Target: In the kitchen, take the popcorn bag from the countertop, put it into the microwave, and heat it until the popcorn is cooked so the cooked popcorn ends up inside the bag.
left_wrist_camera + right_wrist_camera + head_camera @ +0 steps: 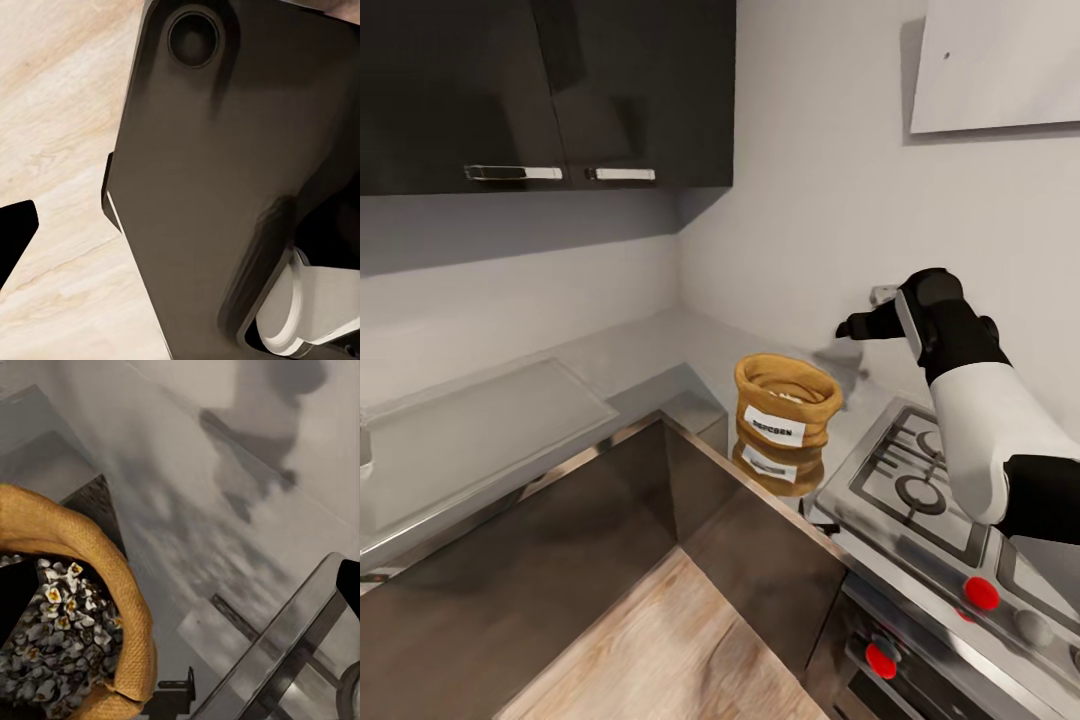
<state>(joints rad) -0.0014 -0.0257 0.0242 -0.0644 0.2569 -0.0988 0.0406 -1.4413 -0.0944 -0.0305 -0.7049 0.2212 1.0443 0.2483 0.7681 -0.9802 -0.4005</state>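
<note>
The popcorn bag (pixel 787 400), a tan burlap sack with a white label, stands upright on the grey countertop (pixel 660 345) near the inner corner. My right gripper (pixel 857 325) hovers above and to the right of it, close to the wall. In the right wrist view the gripper (pixel 180 592) is open, its black fingertips (pixel 15 604) at the frame's two edges, and the bag's rolled rim (pixel 127 607) lies beside one finger with pale kernels inside. My left gripper's fingertip (pixel 15 232) hangs over the wood floor beside my own dark body. The microwave is out of view.
A steel gas hob (pixel 920 480) with grates sits right of the bag, red knobs (pixel 981 593) on the oven front below. Dark upper cabinets (pixel 540 90) hang over the left counter run, and a white hood (pixel 1000 60) is at top right. A flat inset panel (pixel 480 420) lies far left.
</note>
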